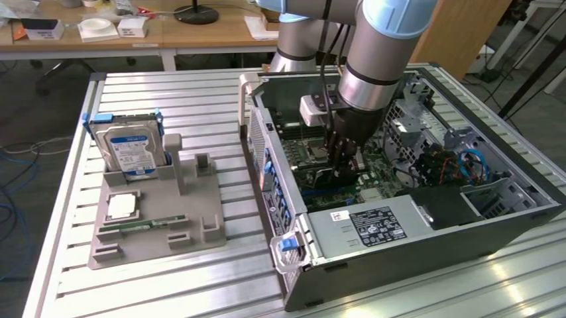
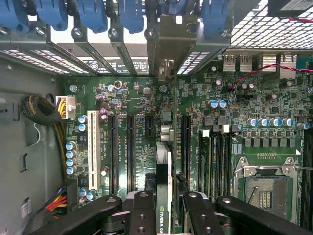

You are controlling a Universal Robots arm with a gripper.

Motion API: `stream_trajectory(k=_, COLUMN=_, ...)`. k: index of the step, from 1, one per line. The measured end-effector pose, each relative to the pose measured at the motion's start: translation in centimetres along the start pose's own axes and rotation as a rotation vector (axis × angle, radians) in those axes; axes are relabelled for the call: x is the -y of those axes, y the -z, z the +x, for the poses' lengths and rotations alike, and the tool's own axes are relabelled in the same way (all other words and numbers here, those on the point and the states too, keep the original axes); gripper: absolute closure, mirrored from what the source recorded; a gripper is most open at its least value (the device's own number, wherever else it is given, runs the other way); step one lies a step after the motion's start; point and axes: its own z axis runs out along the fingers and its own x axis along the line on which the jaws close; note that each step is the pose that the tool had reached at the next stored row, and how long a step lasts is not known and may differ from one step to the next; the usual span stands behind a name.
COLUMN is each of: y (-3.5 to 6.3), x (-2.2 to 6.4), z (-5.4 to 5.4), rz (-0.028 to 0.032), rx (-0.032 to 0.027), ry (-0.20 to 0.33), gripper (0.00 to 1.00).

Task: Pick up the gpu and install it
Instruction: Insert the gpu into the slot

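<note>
Gripper (image 2: 165, 218), opening around the gpu (image 2: 164, 188), hung inside the case (image 1: 265, 156) near the exterior view's centre; we judged insertion underway, demanding square alignment over the motherboard (image 2: 244, 110).

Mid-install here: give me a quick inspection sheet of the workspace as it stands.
Surface: slatted aluminium table, bearing an open computer case and a grey fixture tray.
Job's things: gpu edge-on over the motherboard slots; seated or not, cannot tell.
Clutter: hard drive upright in the tray; memory stick and square chip lying in it.
Grippers: tool opening around the gpu, inside the case.
Cables: blue cables in the case; red wire and sleeved bundle by the motherboard.
Surroundings: wooden desk behind; loose cable on the floor.
</note>
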Motion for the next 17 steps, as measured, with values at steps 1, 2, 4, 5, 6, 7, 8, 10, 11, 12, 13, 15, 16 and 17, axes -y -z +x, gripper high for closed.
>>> stream_trajectory(k=1, y=0.00, x=0.00, z=0.00, rz=0.0000, rx=0.0000, ry=0.000, gripper=0.74)
stream_trajectory(k=2, y=0.00, x=0.00, z=-0.01, rz=0.0000, rx=-0.0001, ry=0.000, gripper=0.74)
stream_trajectory(k=4, y=-0.04, x=0.00, z=-0.24, rz=0.0006, rx=0.0004, ry=0.000, gripper=0.74)
stream_trajectory(k=5, y=-0.01, x=-0.01, z=-0.32, rz=0.0002, rx=-0.0006, ry=0.000, gripper=0.74)
stream_trajectory(k=6, y=0.00, x=0.00, z=-0.34, rz=-0.0001, rx=-0.0008, ry=0.000, gripper=0.74)
stream_trajectory(k=7, y=0.01, x=-0.01, z=-0.34, rz=0.0000, rx=-0.0007, ry=0.000, gripper=0.74)
stream_trajectory(k=8, y=0.01, x=-0.01, z=-0.34, rz=0.0000, rx=-0.0008, ry=0.000, gripper=0.74)
stream_trajectory(k=10, y=0.00, x=-0.01, z=-0.35, rz=0.0001, rx=-0.0007, ry=0.000, gripper=0.74)
stream_trajectory(k=11, y=-0.01, x=-0.04, z=-0.35, rz=0.0001, rx=-0.0008, ry=0.000, gripper=0.74)
stream_trajectory(k=12, y=-0.03, x=-0.06, z=-0.35, rz=0.0001, rx=-0.0008, ry=0.000, gripper=0.74)
stream_trajectory(k=13, y=-0.07, x=-0.06, z=-0.35, rz=0.0001, rx=-0.0005, ry=0.000, gripper=0.74)
stream_trajectory(k=15, y=-0.13, x=-0.11, z=-0.35, rz=0.0001, rx=-0.0007, ry=0.000, gripper=0.74)
stream_trajectory(k=16, y=-0.15, x=-0.17, z=-0.35, rz=0.0002, rx=-0.0008, ry=0.000, gripper=0.74)
stream_trajectory(k=17, y=-0.17, x=-0.28, z=-0.37, rz=0.0004, rx=-0.0008, ry=0.000, gripper=0.74)
